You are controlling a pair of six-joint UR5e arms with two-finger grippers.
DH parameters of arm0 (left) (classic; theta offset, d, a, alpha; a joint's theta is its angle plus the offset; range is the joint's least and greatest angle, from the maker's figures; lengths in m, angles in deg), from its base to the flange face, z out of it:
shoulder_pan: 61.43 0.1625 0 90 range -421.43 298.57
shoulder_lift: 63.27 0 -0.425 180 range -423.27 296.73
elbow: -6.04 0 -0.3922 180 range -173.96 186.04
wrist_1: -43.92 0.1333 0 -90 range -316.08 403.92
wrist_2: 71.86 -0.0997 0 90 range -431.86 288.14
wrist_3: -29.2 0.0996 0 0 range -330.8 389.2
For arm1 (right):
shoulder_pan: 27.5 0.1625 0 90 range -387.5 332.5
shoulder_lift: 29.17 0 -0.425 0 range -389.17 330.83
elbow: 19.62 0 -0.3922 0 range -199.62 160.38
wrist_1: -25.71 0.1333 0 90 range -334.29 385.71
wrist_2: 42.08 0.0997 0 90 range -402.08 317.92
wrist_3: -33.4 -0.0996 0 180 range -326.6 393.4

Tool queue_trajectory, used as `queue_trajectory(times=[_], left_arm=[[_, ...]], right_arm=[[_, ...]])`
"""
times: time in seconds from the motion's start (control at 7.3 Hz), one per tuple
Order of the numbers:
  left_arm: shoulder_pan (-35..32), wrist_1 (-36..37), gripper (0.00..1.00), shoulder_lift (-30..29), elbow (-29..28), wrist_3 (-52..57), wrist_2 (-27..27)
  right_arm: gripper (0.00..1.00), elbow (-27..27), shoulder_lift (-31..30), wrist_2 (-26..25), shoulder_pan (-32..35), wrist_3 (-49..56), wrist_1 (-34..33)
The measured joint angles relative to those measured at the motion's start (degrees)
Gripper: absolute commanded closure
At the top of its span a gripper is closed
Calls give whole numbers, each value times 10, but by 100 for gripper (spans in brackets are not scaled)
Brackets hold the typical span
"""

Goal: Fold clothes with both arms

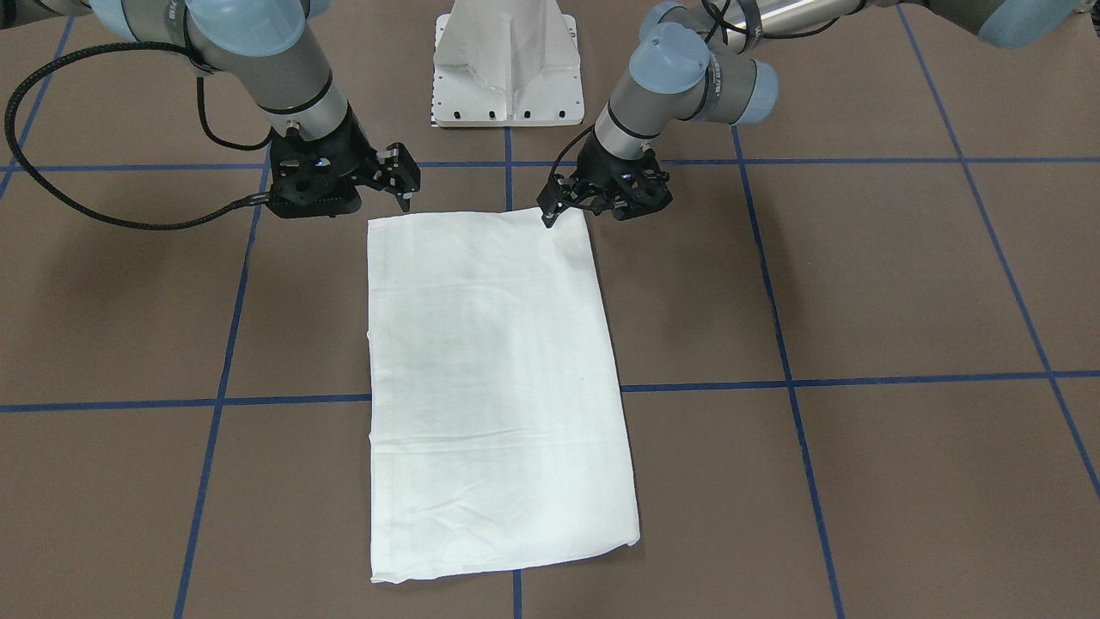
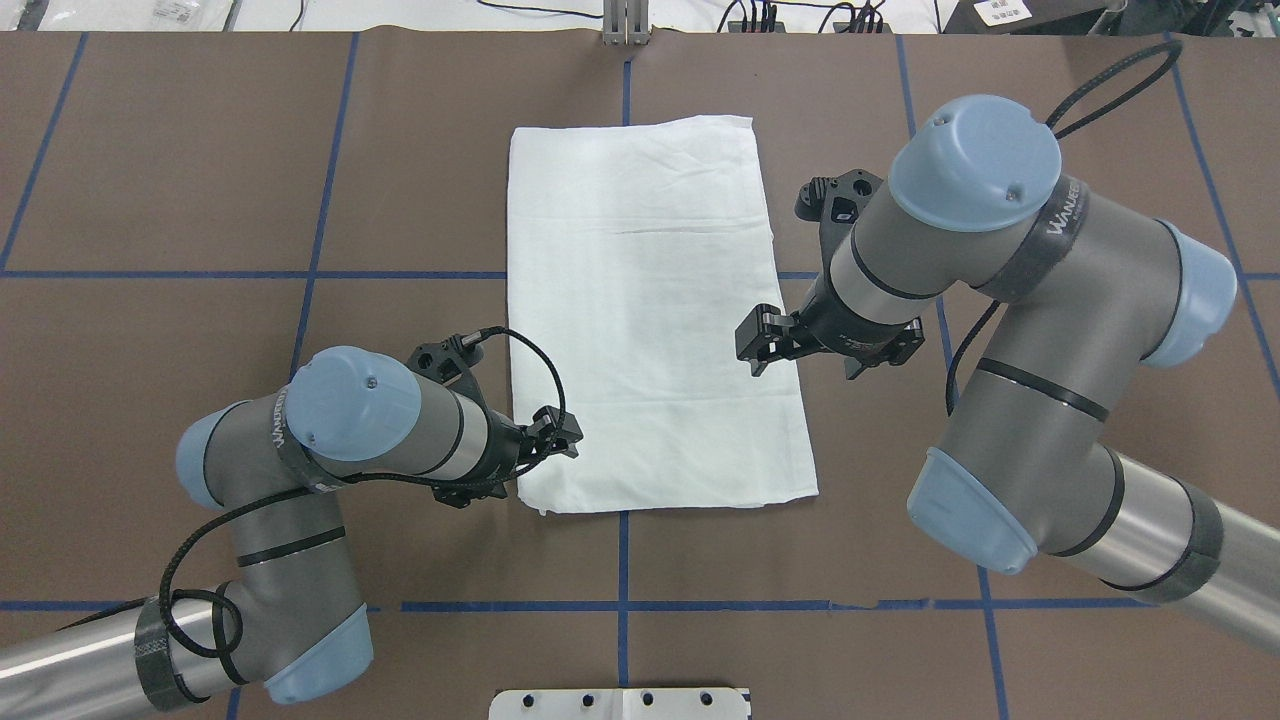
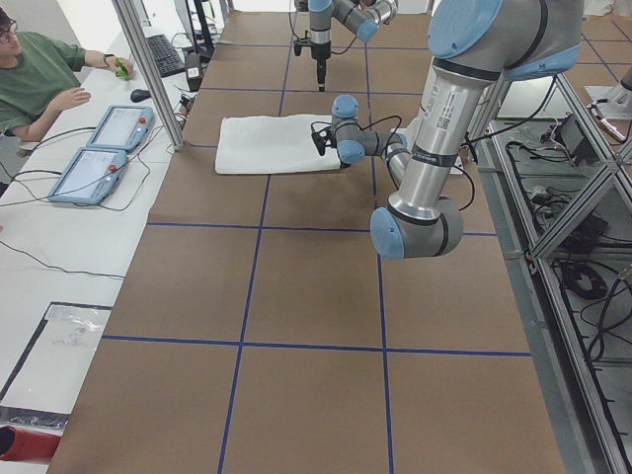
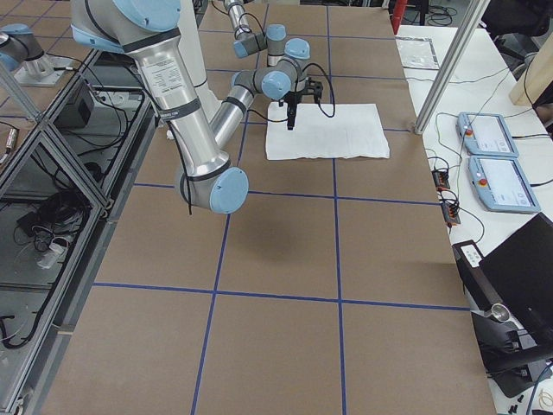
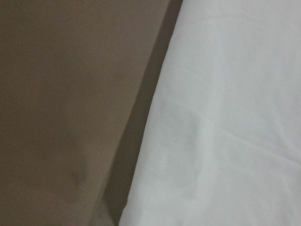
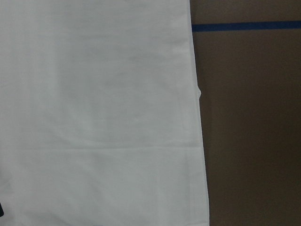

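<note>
The white shirt [image 1: 498, 370] lies folded in a long strip in the middle of the table [image 1: 859, 284]. It is soft, light and floppy, so I would grab both corners at the robot's end. The left gripper [image 1: 547, 217] hovers just above one corner. The right gripper [image 1: 404, 199] hangs near the other. Their fingers are spread wide apart.

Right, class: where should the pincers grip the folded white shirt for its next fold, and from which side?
Likely both corners of the robot-side short edge, from above: the folded white shirt lies flat, a long rectangle, and the left pincer and right pincer hover near that end.
</note>
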Motion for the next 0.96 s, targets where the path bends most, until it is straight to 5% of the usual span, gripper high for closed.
queue_trajectory(times=[0.41,0.68,0.96], left_arm=[[19,0,15,-1,-2,-1,-2],[28,0,36,1,0,-1,-2],[29,2,35,0,2,-2,-2]], right_arm=[[0,1,2,0,-1,-2,1],[0,2,4,0,-2,-14,2],[0,1,3,0,-3,-19,2]])
